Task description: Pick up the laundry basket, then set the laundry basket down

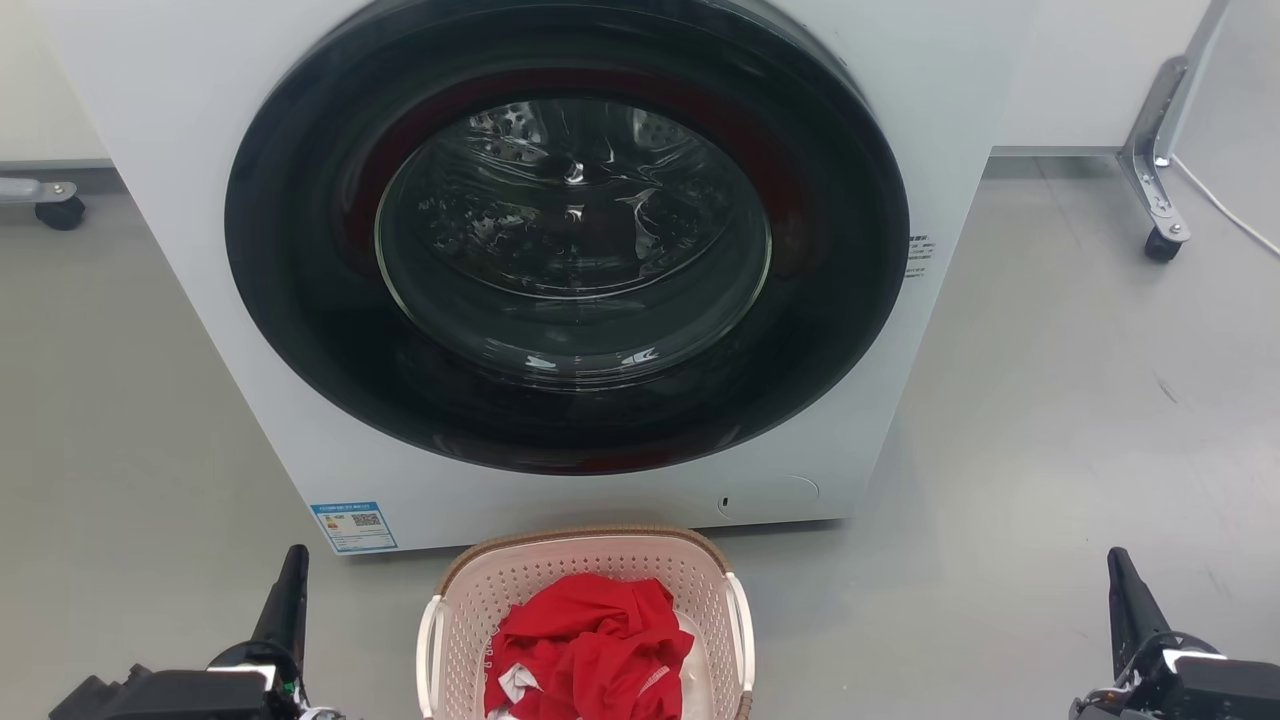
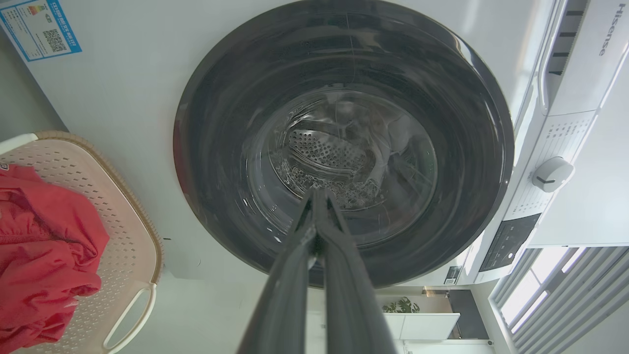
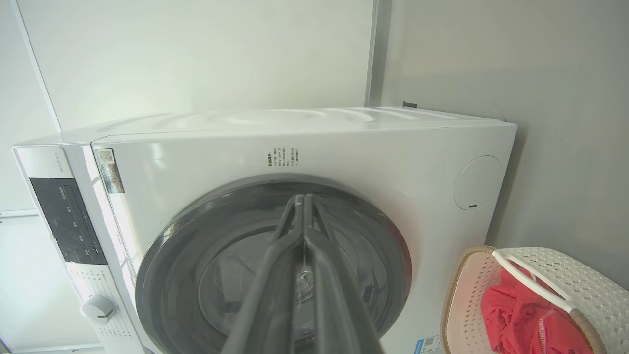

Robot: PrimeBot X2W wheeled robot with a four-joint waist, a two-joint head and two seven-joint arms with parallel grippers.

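Observation:
The pale-pink laundry basket (image 1: 590, 560) with a brown rim and white side handles stands on the floor at the bottom centre, right in front of the washer, with red clothing (image 1: 590, 640) heaped in it. It also shows in the left wrist view, laundry basket (image 2: 118, 221), and in the right wrist view, laundry basket (image 3: 555, 275). My left gripper (image 1: 292, 570) sits at the lower left, apart from the basket, fingers together and empty, as the left gripper (image 2: 317, 192) shows close up. My right gripper (image 1: 1118, 570) sits far to the basket's right, shut and empty; right gripper (image 3: 300, 199).
A white front-loading washer (image 1: 200, 150) with a dark round door (image 1: 570, 230), closed, fills the space just behind the basket. A castor (image 1: 60, 210) stands at the far left and a wheeled metal leg (image 1: 1160, 215) at the far right. Grey floor (image 1: 1060, 420) lies on both sides.

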